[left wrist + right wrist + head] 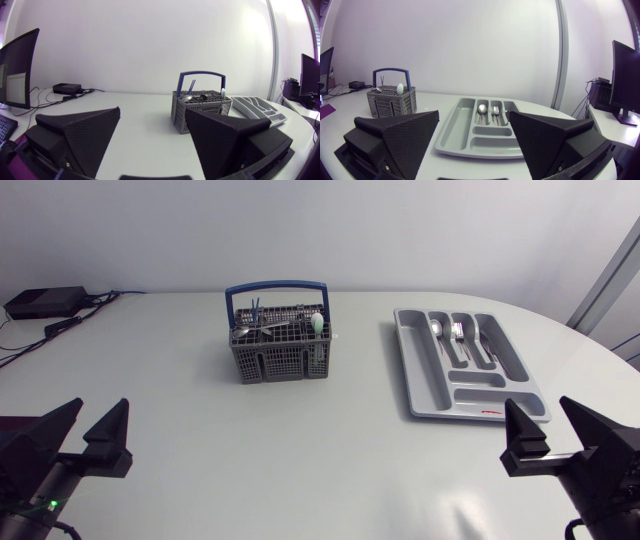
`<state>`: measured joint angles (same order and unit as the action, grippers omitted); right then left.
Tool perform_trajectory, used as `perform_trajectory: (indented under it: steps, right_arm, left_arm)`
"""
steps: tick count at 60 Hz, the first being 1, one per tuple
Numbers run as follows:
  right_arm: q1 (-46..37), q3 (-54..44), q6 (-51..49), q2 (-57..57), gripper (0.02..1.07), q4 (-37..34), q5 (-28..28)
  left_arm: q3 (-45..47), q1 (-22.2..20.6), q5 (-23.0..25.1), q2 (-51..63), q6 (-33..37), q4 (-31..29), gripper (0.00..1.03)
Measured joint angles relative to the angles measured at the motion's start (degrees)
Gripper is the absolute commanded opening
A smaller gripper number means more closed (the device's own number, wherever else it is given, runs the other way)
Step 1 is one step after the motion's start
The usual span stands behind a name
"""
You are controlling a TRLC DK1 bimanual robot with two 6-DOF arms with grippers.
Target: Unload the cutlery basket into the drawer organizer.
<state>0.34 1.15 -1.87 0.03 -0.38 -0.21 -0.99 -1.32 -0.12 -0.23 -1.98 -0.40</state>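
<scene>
- Nearest, at the bench's near-left corner: left pincer, fingers spread wide, nothing between them.
- Opposite, at the near-right corner: right pincer, likewise wide and holding nothing.
- Cutlery basket: stands upright on the far half of the bench, ahead of the left pincer and somewhat toward the middle. Sits well apart from both pincers. Looks nearer the left arm than the right, though not by much.
- From the left wrist: basket ahead and off toward the right finger's side, blue handle arched over it.
- Basket load: a metal spoon leaning across the top, a pale rounded utensil tip poking up at the corner facing the organizer, thin blue handles behind. Exact count not readable.
- Long axis of most pieces: roughly upright, so probably calls for a descent from above with the fingers closing across a stem, under or beside the handle arch.
- Drawer organizer: lies flat on the right half, straight ahead of the right pincer, long slots running away from it.
- Already in the slots: a spoon and a fork, side by side, lengthwise.
- Judged stage: unloading barely begun, most cutlery in the basket.
- Turning point for the coming move: basket left of centre and organizer to the right with open bench between, so a left-arm pick means carrying across toward the right, while a right-arm pick means a longer reach to the basket.
</scene>
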Motion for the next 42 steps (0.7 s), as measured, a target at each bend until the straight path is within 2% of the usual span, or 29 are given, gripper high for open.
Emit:
perform_trajectory:
  steps: [27, 42]
  right_arm:
    - [0.8, 0.0, 0.4, 0.0, 1.03, 0.0, 0.0]
    - [1.8, -0.1, 0.4, 0.0, 1.03, 3.0, 0.5]
  left_arm:
    - [0.0, -1.1, 0.0, 0.0, 0.0, 0.0, 0.99]
    - [-0.4, 1.2, 0.0, 0.0, 0.0, 2.8, 0.99]
